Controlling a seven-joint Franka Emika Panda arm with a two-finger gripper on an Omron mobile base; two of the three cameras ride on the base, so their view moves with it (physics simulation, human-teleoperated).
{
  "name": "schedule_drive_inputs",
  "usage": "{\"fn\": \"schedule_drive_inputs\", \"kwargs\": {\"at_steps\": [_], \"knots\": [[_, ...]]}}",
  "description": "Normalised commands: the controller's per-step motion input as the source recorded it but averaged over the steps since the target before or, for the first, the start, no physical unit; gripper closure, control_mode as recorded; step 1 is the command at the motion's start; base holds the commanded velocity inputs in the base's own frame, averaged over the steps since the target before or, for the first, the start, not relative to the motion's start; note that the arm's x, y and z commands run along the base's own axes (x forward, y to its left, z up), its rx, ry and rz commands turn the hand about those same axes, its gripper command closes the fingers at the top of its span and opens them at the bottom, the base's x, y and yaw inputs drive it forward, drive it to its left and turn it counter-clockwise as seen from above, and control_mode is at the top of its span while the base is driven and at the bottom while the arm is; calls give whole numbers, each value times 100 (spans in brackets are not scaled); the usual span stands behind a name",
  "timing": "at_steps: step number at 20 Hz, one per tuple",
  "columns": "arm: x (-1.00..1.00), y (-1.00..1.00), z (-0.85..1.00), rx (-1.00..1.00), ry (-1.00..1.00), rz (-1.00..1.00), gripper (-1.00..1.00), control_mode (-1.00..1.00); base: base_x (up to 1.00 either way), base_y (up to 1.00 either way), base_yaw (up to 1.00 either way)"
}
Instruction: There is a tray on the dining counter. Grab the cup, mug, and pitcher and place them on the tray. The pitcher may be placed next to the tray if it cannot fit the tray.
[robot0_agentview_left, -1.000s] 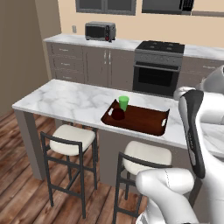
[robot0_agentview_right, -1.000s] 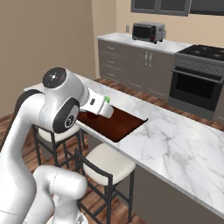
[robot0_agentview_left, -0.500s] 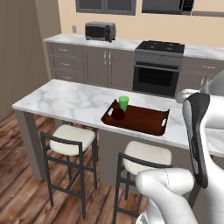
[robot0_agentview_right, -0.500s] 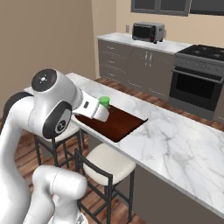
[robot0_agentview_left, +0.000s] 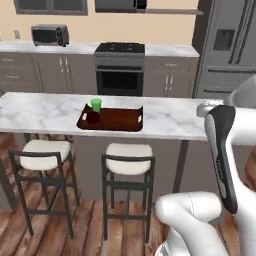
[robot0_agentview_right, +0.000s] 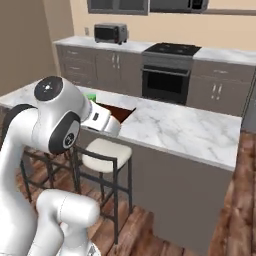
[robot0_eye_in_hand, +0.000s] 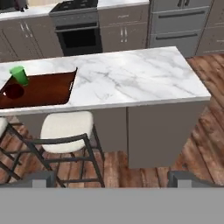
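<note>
Base swung since a second ago, so whole view shifted; nothing on the desk (robot0_agentview_left: 170, 117) itself moved. On tray's (robot0_agentview_left: 120, 119) left end: cup (robot0_agentview_left: 96, 105) upright, mug (robot0_agentview_left: 92, 118) just in front, also seen from the hand, cup (robot0_eye_in_hand: 19, 75) behind mug (robot0_eye_in_hand: 14, 91). Pitcher nowhere to be spotted: probably next to fetch. Fingers apart, empty.

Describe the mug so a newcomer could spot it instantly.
Find the marble counter with stools in front, then the reddish-brown tray on it. The mug sits in the tray's end farthest from the fridge, right beside the cup. It is the squat, near-black maroon one; the cup is bright green and taller.
</note>
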Motion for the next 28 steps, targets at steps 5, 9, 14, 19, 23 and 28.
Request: {"fn": "schedule_drive_inputs", "kwargs": {"at_steps": [5, 9, 14, 19, 23, 28], "knots": [[0, 0, 0, 0, 0, 0, -100, 100, -87, 0, -97], [0, 0, 0, 0, 0, 0, -100, 100, -65, 0, -100], [0, 0, 0, 0, 0, 0, -100, 100, -53, 0, -100], [0, 0, 0, 0, 0, 0, -100, 100, -42, 0, -97], [0, 0, 0, 0, 0, 0, -100, 100, -11, 0, -77], [0, 0, 0, 0, 0, 0, -100, 100, 18, 0, -34]]}}
